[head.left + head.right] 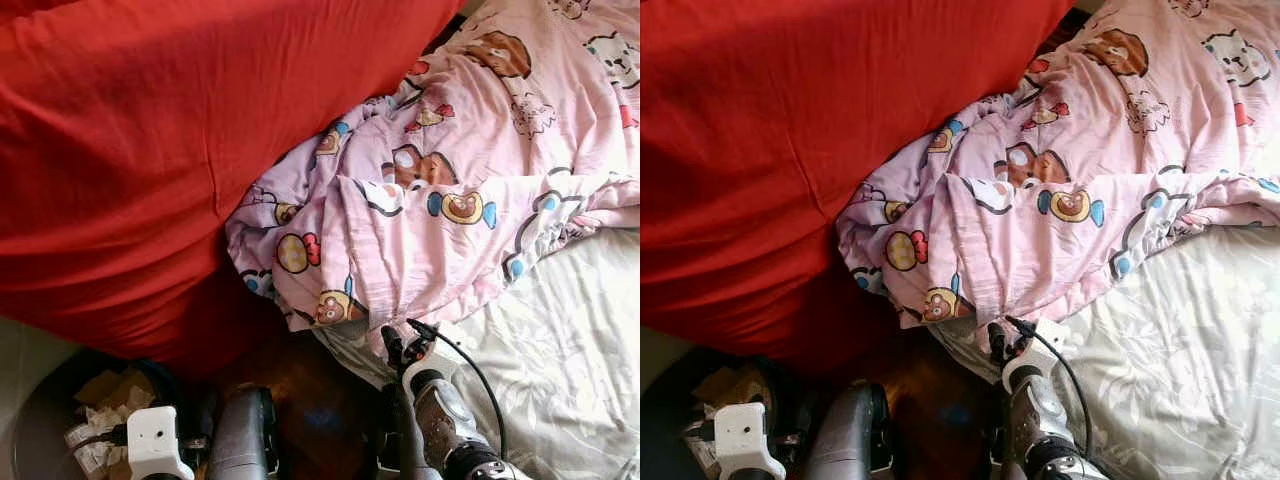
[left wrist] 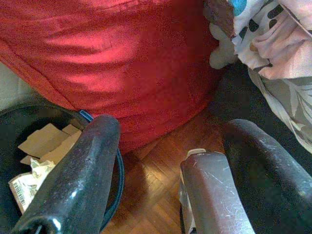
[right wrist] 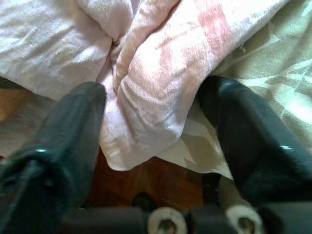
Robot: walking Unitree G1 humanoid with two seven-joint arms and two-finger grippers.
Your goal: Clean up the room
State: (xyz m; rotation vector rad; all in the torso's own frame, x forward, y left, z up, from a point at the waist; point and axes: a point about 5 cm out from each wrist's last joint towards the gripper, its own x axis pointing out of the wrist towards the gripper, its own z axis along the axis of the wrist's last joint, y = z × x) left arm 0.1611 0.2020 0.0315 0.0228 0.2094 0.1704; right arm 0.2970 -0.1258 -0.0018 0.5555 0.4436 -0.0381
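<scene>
Low at left, left gripper [image 2: 165, 161] idle, fingers spread, above waste bin [image 1: 45, 425] beside red bedding [image 1: 150, 150]. Right gripper [image 3: 156, 131] nearer: fingers apart, straddling hanging corner of pink cartoon quilt [image 1: 430, 200], directly ahead at bed edge.

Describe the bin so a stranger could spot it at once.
Start at the big red cushion beside the bed. Below its lower edge, on the robot's left, a dark round bin stands on the wooden floor. It alone holds cardboard scraps and crumpled paper.
</scene>
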